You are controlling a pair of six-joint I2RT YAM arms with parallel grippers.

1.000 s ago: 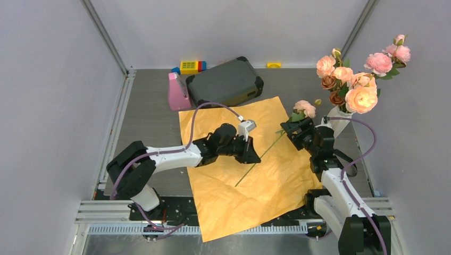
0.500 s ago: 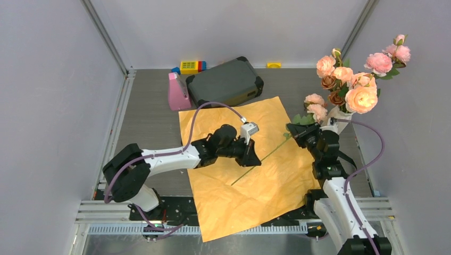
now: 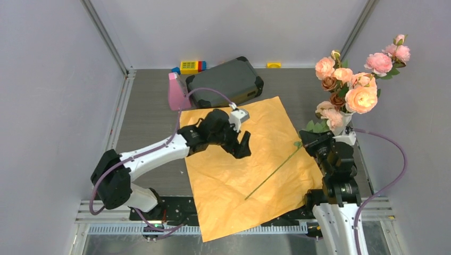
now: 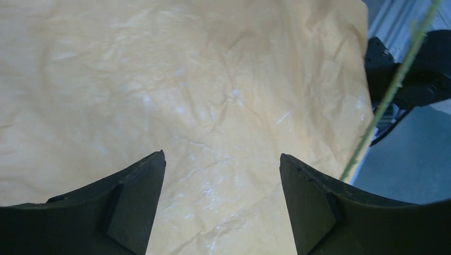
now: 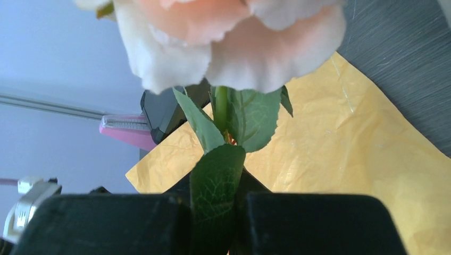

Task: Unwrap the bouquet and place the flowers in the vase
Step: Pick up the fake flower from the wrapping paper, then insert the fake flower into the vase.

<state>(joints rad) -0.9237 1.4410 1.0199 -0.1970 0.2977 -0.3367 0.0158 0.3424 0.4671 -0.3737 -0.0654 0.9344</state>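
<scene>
Since a sec ago the left gripper [image 3: 239, 144] has let go of the stem [image 3: 274, 172] and pulled back toward the far-left part of the orange paper [image 3: 239, 180]. Meanwhile the right gripper [image 3: 310, 139] has closed on its rose [image 3: 333, 118] and lifted it slightly rightward, close to the vase [image 3: 347, 123].

L arm reaches out low from its base, elbow bent, gripper tipped down over the paper. Its fingers [image 4: 133, 207] stand wide apart w/ nothing btwn them, only crinkled paper below.

R arm rises nearly upright, gripper pointing away from its base. Its fingers [image 5: 106, 223] are pinched tight on the rose at the top of the stem, w/ a green leaf squeezed in the gap.

Bloom is pale pink-peach, full and rounded, just past the R fingertips, leaves right under it. Stem is long, thin, green, trailing back from the R fingers diagonally over the paper, well to the side of the L fingers.

Vase is small and white, mostly hidden behind the bloom, just beyond the R fingertips. Whether the bloom touches it, can't tell. Other flowers [image 3: 353, 90] stand in it: pink, peach, a couple brownish, w/ green leaves. Paper lies flat and unfolded.
</scene>
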